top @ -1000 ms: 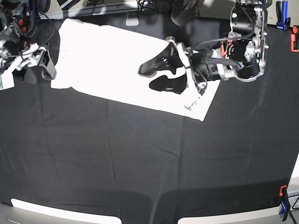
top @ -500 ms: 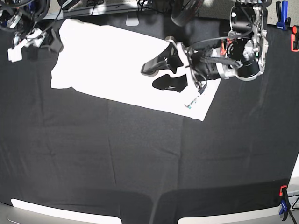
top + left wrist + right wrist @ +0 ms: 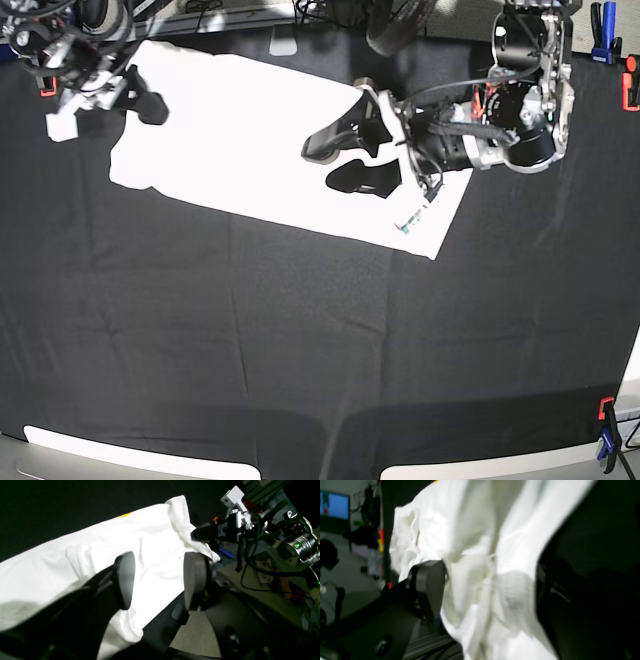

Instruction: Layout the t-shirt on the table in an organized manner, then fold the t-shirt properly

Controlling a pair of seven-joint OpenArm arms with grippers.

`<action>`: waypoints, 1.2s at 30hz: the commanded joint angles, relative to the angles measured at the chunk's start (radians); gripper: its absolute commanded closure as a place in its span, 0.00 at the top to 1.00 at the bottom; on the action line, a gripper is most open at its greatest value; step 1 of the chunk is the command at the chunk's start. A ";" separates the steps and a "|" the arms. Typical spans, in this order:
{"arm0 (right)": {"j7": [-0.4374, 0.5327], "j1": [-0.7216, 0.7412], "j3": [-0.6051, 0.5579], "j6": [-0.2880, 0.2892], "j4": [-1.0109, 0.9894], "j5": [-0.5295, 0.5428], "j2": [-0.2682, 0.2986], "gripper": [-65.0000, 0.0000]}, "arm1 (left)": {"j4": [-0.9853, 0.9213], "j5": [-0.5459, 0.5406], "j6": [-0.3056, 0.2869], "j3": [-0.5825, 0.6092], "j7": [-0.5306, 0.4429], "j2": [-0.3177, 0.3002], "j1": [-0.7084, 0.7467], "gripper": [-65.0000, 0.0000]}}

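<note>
Right tool (image 3: 140, 95) has shifted over the last second: from off the t-shirt's (image 3: 250, 140) left edge, out over bare worktop (image 3: 300, 340), up to the far-left corner, and now sits over that corner's edge. Jaws spread wide; in the right wrist view bunched white fabric (image 3: 480, 580) fills the gap between the two pads, one pad (image 3: 430, 585) visible beside it, but nothing is pinched yet. View is blurred, so contact can't be confirmed.

Left tool (image 3: 350, 160) has barely moved: hovering over the opposite end of the shirt, jaws parted, empty. In the left wrist view both pads (image 3: 126, 580) frame flat cloth (image 3: 75, 562) with a clear gap; cloth lies below the tool, not between clamped pads.

Shirt itself unchanged: a folded white strip lying diagonally across the far part of the worktop, plain side up.

Read: right arm is lining up on the rumpled far-left corner, likely to grip and pull it square or start the next fold. Neither tool is holding the shirt. Risk: grabbing multiple layers at that bunched corner.
</note>
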 commanded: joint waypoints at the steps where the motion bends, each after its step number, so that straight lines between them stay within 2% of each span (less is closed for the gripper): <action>1: -0.015 -0.006 -0.015 -0.003 0.005 -0.035 0.008 0.70 | 0.018 -0.027 -0.003 -0.001 -0.021 0.000 -0.010 0.44; 4: 0.000 0.000 -0.030 -0.003 0.005 -0.042 -0.013 0.70 | 0.018 -0.027 -0.003 -0.001 -0.020 0.000 -0.010 0.44; 8: 0.005 0.024 -0.030 -0.003 0.005 -0.106 -0.072 0.70 | 0.018 -0.027 -0.003 -0.001 -0.020 0.000 -0.010 0.44; 13: -0.013 0.066 -0.030 -0.003 0.005 -0.116 -0.137 0.70 | 0.018 -0.027 -0.003 -0.001 -0.021 0.000 -0.010 0.44; 19: -0.021 0.079 -0.029 -0.003 0.005 -0.126 -0.156 0.68 | 0.018 -0.027 -0.003 -0.001 -0.020 0.000 -0.011 0.44; 21: -0.023 0.079 -0.027 -0.003 0.005 -0.126 -0.154 0.58 | 0.018 -0.027 -0.003 -0.001 -0.020 0.000 -0.011 0.44; 25: -0.024 0.079 -0.027 -0.003 0.005 -0.126 -0.150 0.21 | 0.018 -0.027 -0.002 -0.001 -0.020 0.000 -0.010 0.44; 28: -0.023 0.080 -0.026 -0.003 0.007 -0.125 -0.126 0.00 | 0.018 -0.027 -0.002 -0.001 -0.020 0.000 -0.010 0.44; 32: -0.023 0.106 0.013 -0.003 0.008 -0.124 -0.066 0.00 | 0.018 -0.027 -0.002 -0.001 -0.020 0.000 -0.010 0.44; 36: -0.024 0.149 0.107 -0.003 0.008 -0.122 -0.012 0.00 | 0.018 -0.027 -0.002 -0.001 -0.020 0.000 -0.010 0.44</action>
